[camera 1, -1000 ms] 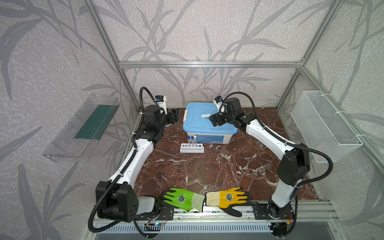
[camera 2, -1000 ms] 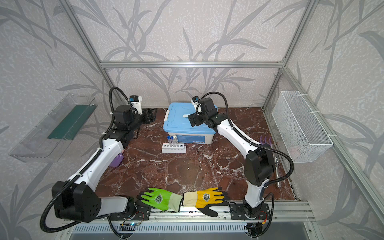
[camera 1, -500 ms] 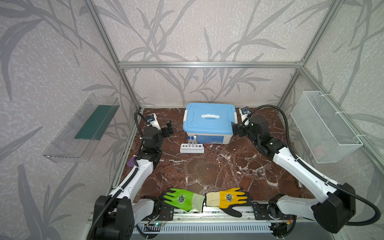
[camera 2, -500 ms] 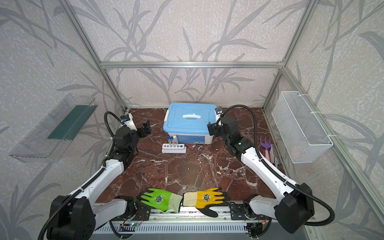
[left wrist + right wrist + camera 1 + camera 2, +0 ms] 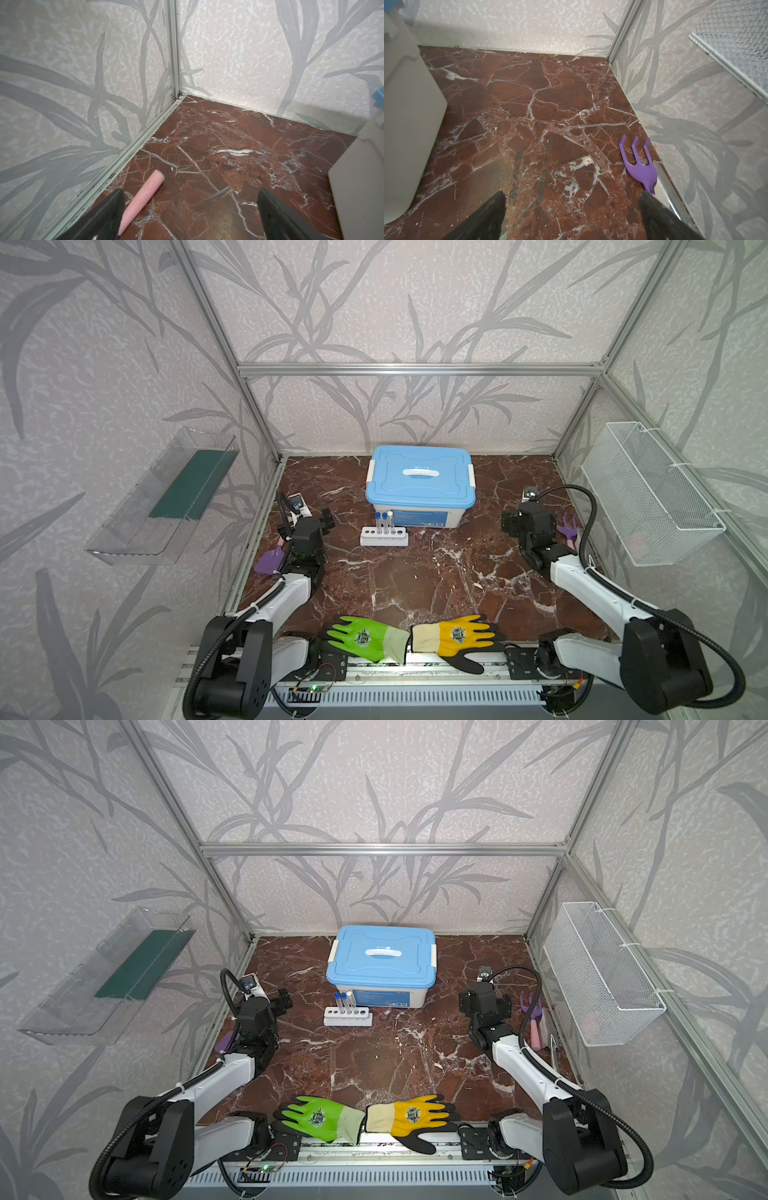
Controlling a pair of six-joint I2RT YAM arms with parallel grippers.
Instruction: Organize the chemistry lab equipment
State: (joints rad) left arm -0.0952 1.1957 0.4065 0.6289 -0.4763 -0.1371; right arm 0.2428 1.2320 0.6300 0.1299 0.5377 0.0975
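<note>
A white six-hole rack (image 5: 383,536) (image 5: 347,1016) stands on the marble floor in front of a blue-lidded white box (image 5: 419,483) (image 5: 381,959). Clear capped test tubes (image 5: 384,520) (image 5: 344,1000) stand upright in it. My left gripper (image 5: 311,526) (image 5: 190,192) hangs open and empty near the left wall, left of the rack. Off to the right of the box, my right gripper (image 5: 528,522) (image 5: 572,195) is also open with nothing between its fingers. A slim metal strip that looks like tweezers (image 5: 552,1048) (image 5: 663,180) lies along the right wall.
A purple rake (image 5: 567,526) (image 5: 640,166) lies by the right wall. A purple trowel (image 5: 269,560) with a pink handle (image 5: 143,199) lies by the left wall. Green (image 5: 365,639) and yellow gloves (image 5: 455,635) rest at the front edge. A wire basket (image 5: 648,493) and a clear shelf (image 5: 166,497) hang on the side walls.
Both arms pulled back from around the blue box, came down and moved outward to the sides. The left jaws spread wider. The rack and tubes stayed put.
</note>
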